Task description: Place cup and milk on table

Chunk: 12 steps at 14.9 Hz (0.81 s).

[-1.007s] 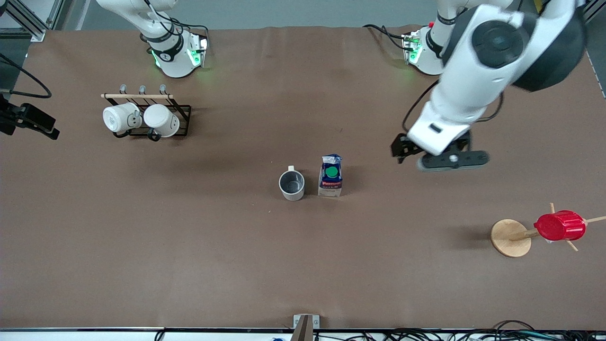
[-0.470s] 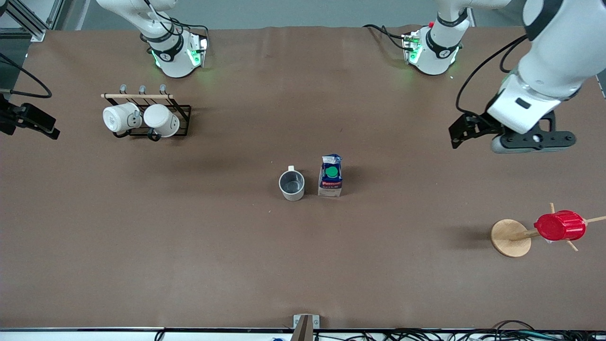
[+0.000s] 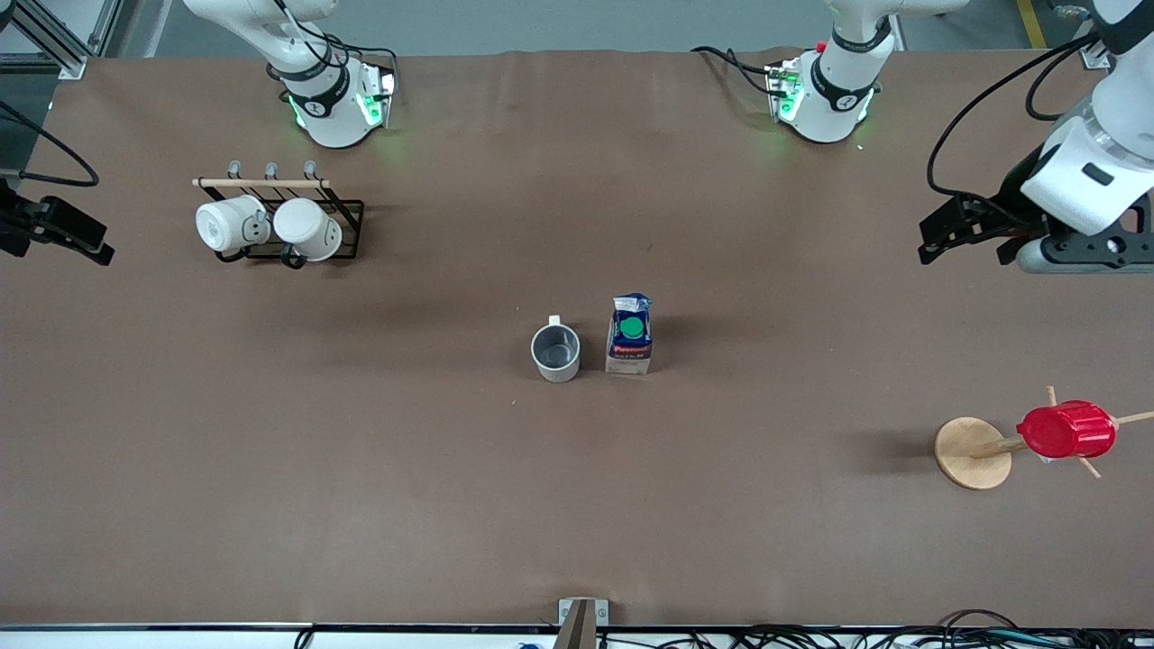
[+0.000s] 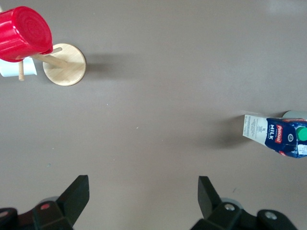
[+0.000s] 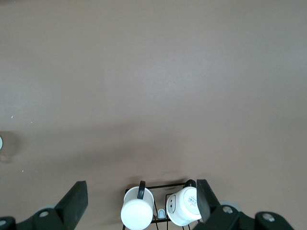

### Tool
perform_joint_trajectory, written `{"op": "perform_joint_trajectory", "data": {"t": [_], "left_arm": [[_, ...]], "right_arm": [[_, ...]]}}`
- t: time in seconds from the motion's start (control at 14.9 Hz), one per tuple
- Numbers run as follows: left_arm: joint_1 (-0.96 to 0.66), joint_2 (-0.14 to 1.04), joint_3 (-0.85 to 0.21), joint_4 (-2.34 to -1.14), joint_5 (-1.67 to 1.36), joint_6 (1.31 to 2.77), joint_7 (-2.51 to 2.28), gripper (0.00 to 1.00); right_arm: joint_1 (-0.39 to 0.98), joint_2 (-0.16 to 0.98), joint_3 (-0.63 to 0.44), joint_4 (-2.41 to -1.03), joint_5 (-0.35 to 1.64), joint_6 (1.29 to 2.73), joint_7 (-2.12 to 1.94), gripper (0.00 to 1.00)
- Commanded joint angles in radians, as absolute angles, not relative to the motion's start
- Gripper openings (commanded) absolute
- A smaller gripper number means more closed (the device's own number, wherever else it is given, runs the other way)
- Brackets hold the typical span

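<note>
Standing upright near the middle of the tabletop [image 3: 361, 469], the cup [image 3: 555, 352] and the milk [image 3: 629, 346] are sitting just beside each other without touching, cup toward the right arm's end, handle pointing toward the robots' bases, carton cap facing up. Looking like both already set down, so judging the task as all but done. Hovering high over the tabletop at the left arm's end, the left tool [image 4: 144, 191] is showing its fingers spread wide and holding nothing; likewise the right tool [image 5: 141, 194], fingers apart and empty, looking down over the black mug rack [image 3: 306, 236] with two white mugs [image 3: 269, 225]. Judging the cup as stiff, glazed and likely slippery, breakable if dropped: best pinching across the rim wall away from the handle, or across the handle itself. Judging the carton as light if empty and soft-walled, denting under a hard squeeze and tipping easily given its narrow base: best closing gently across the white lower body, below the gable fold. Resting well apart at the left arm's end, a red ribbed cup [image 3: 1066, 430] is lying on a wooden peg stand [image 3: 972, 452].
</note>
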State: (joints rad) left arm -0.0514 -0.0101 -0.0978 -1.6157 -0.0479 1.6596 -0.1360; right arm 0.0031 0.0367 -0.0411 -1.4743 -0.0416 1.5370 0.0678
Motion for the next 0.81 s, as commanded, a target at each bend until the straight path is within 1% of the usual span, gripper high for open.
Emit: {"op": "perform_joint_trajectory", "data": {"t": [0.0,0.2,0.4,0.6,0.74], "left_arm": [[-0.051,-0.075,-0.100,-1.699,-0.066,1.667,-0.114,1.00],[-0.063,-0.066,-0.058,-1.694,-0.066,1.666,-0.071,1.00],[-0.070,-0.054,-0.046,-1.677,-0.066,1.666,-0.063,1.00],[-0.107,-0.054,0.004,-1.678,-0.067,1.660,-0.025,1.00],[-0.110,-0.052,0.009,-1.680,-0.061,1.660,-0.017,1.00]], "right_arm": [[0.003,0.038,-0.041,-1.463,-0.028,1.520,0.057,1.00],[0.003,0.038,-0.041,-1.463,-0.028,1.520,0.057,1.00],[0.002,0.038,-0.041,-1.463,-0.023,1.520,0.057,1.00],[0.002,0.038,-0.041,-1.463,-0.023,1.520,0.057,1.00],[0.002,0.038,-0.041,-1.463,-0.023,1.520,0.057,1.00]]}}
